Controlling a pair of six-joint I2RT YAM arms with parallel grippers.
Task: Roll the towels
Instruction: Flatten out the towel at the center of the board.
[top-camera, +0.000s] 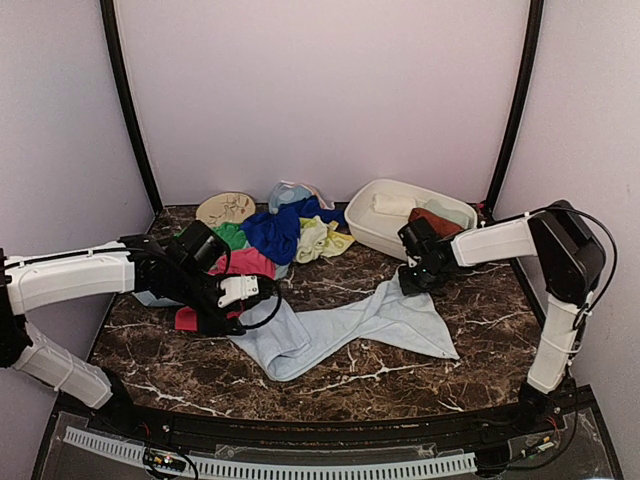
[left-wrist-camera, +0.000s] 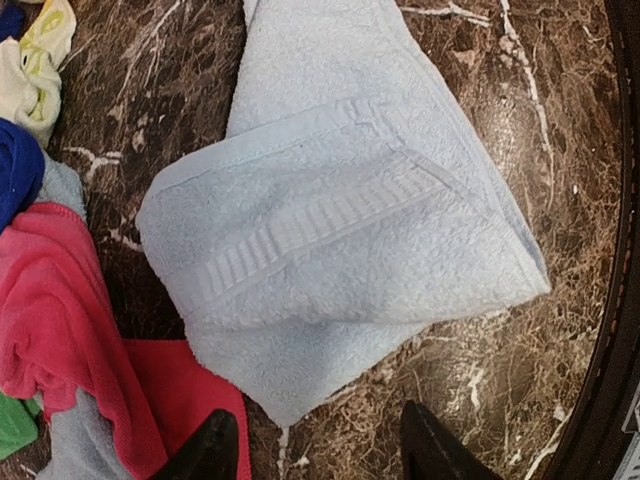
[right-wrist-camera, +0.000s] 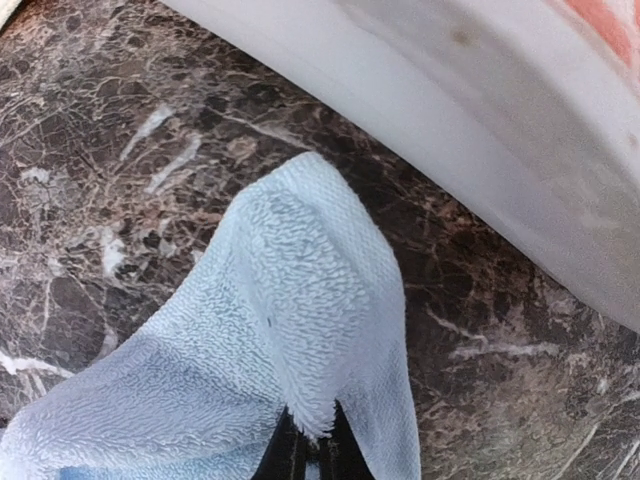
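Observation:
A light blue towel (top-camera: 340, 325) lies crumpled across the middle of the dark marble table (top-camera: 380, 385). My right gripper (top-camera: 413, 277) is shut on its far right corner (right-wrist-camera: 300, 300), held just in front of the white tub. My left gripper (top-camera: 236, 305) is open above the towel's near left corner (left-wrist-camera: 330, 260); its two fingertips (left-wrist-camera: 215, 450) straddle the corner's tip without touching it. A pile of towels, blue (top-camera: 275, 232), pink (top-camera: 243, 263), green and yellow (top-camera: 320, 238), lies at the back left.
A white tub (top-camera: 385, 235) at the back right holds a rolled cream towel (top-camera: 392, 204) and a red one (top-camera: 432, 220). A tan round disc (top-camera: 226, 208) lies at the back left. Pink and red cloths (left-wrist-camera: 70, 330) lie beside my left gripper.

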